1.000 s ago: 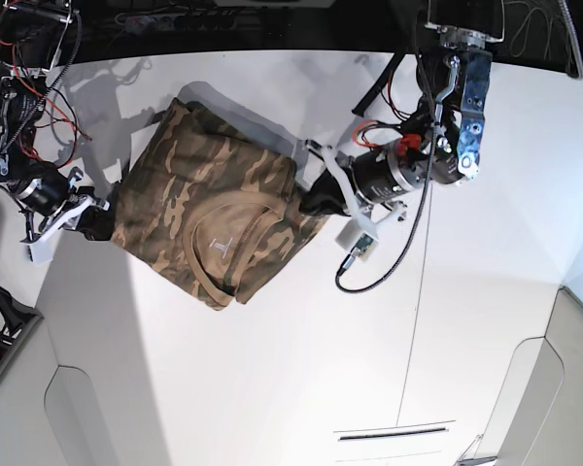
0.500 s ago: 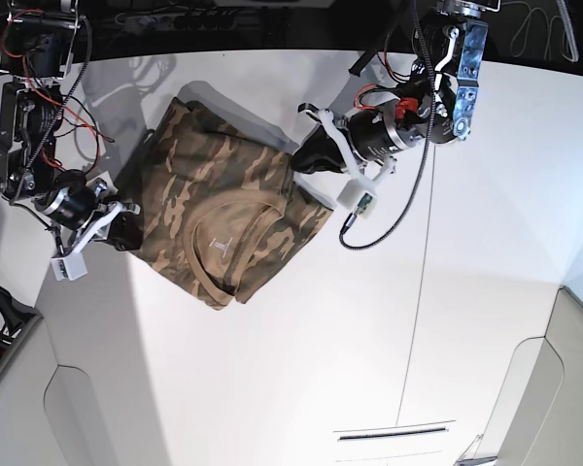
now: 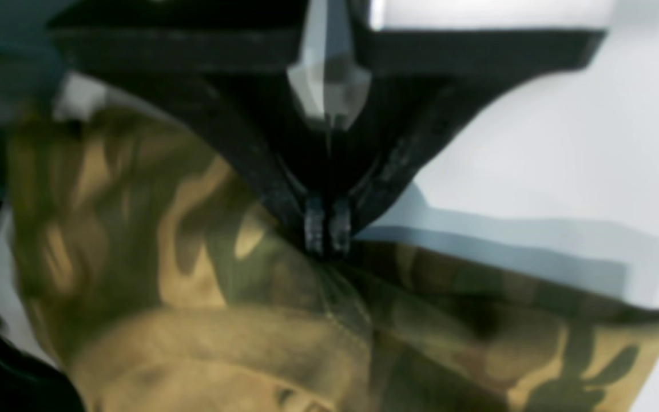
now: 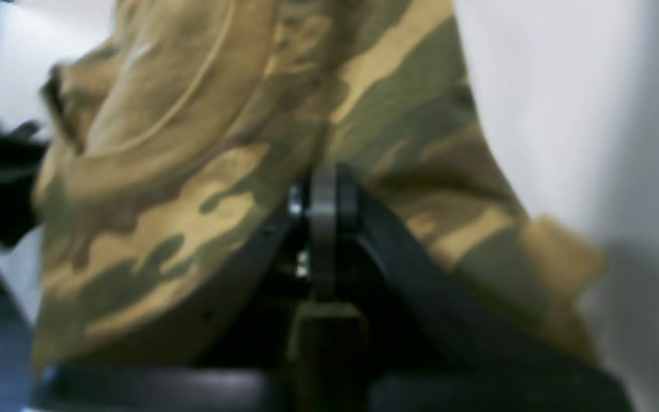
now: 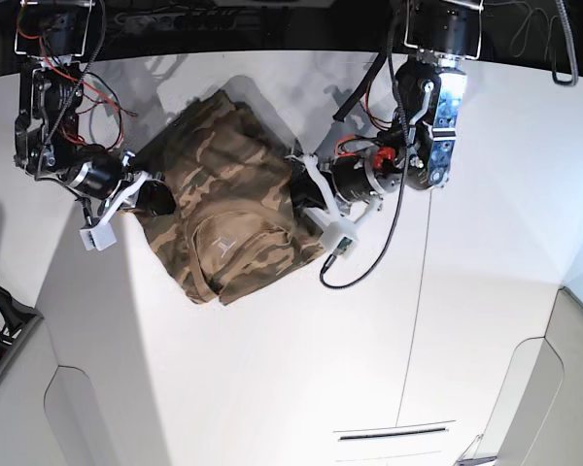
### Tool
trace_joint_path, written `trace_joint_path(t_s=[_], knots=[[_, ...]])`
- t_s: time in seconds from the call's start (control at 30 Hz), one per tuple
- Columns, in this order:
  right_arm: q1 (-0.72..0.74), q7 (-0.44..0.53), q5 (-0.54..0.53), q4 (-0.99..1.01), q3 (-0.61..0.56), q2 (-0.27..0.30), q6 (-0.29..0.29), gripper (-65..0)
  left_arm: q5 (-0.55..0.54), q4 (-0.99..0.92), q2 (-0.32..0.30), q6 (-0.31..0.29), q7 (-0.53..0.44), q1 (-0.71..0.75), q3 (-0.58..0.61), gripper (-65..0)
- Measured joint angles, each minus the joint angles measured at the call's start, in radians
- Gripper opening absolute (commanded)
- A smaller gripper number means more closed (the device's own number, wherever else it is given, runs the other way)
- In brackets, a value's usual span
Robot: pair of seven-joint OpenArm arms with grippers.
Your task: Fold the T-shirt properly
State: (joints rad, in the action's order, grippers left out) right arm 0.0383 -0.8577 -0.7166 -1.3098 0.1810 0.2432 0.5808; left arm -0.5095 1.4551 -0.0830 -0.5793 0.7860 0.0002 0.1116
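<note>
The camouflage T-shirt point(image 5: 223, 209) lies bunched and partly folded on the white table point(image 5: 272, 388), its brown collar point(image 5: 206, 254) toward the front. My left gripper point(image 5: 296, 192) is at the shirt's right edge, shut on a pinch of cloth; the left wrist view shows its fingertips point(image 3: 313, 229) closed on the T-shirt point(image 3: 249, 320). My right gripper point(image 5: 155, 199) is at the shirt's left edge, shut on cloth; the right wrist view shows its fingertips point(image 4: 324, 191) closed into the T-shirt point(image 4: 192, 171).
A black cable point(image 5: 369, 257) loops from the left arm onto the table right of the shirt. Red wires point(image 5: 87, 83) hang by the right arm at the back left. The table's far edge point(image 5: 272, 49) meets a dark background. Grey cut-outs point(image 5: 73, 408) sit near the front edge.
Both grippers have moved inward and toward the back with the shirt's edges. The shirt has bunched narrower and shifted toward the back of the table.
</note>
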Motion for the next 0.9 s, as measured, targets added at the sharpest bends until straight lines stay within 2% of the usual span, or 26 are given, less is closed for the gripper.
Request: trace_joint_path(t_s=[0.2,0.33,0.53,0.7,0.8,0.9], knots=[[-0.092,-0.023,-0.077,-0.064,0.0,-0.014,0.002,-65.0,0.061,-0.043,-0.005,0.014,0.002,-0.078,-0.007,-65.0],[-0.138,-0.094,-0.075,-0.138,0.0,-0.066,0.006,-65.0,0.075,-0.044,-0.013,0.016,0.0,-0.101,-0.013,-65.0],[-0.187,-0.105,-0.076,-0.198,-0.002,-0.125,0.007,-65.0,0.074,-0.044,-0.061,0.019,-0.001,-0.116,-0.015,-65.0],[-0.19,-0.105,-0.074,-0.204,0.023,-0.124,0.007,-65.0,-0.038,-0.039,-0.119,0.018,0.004,-0.114,-0.012,-65.0],[-0.194,-0.121,-0.07,-0.243,0.077,-0.124,0.006,-65.0,-0.108,-0.01,-0.181,0.022,0.053,-0.105,-0.013,-65.0],[-0.214,-0.156,-0.074,-0.309,0.133,-0.116,0.007,-65.0,-0.136,0.054,-0.227,0.025,0.06,-0.055,-0.017,-65.0]])
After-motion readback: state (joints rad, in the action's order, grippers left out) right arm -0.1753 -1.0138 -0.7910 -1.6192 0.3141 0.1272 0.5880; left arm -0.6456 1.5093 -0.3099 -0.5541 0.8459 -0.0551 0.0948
